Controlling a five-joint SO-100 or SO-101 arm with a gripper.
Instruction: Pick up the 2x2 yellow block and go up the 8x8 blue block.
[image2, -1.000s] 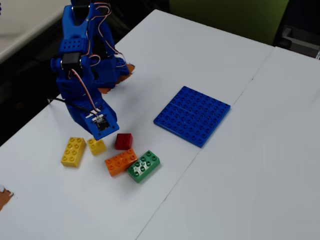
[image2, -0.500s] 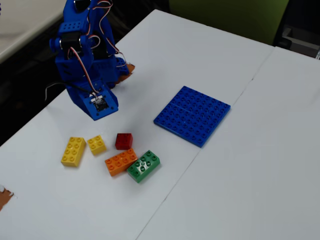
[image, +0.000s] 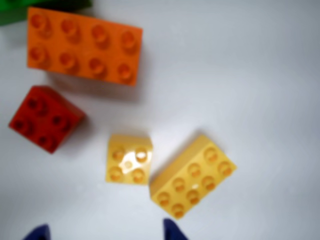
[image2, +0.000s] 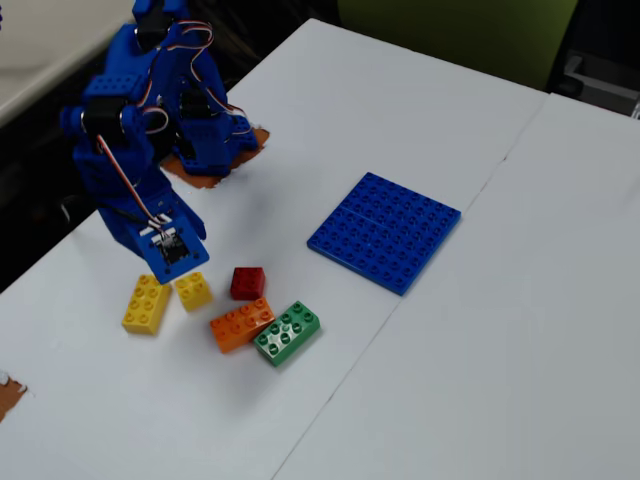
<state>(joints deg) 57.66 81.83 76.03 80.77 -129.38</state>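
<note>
The 2x2 yellow block lies on the white table, studs up; in the fixed view it sits just below the arm's head. My gripper is open and empty. Its two dark blue fingertips show at the bottom edge of the wrist view, spread wide, above and short of the block. In the fixed view the gripper hovers over the yellow bricks, its tips hidden by the wrist. The 8x8 blue block lies flat to the right, well apart from the bricks.
A longer yellow eight-stud brick lies beside the small one. A red brick, an orange brick and a green brick cluster close by. The table's left edge is near the arm base.
</note>
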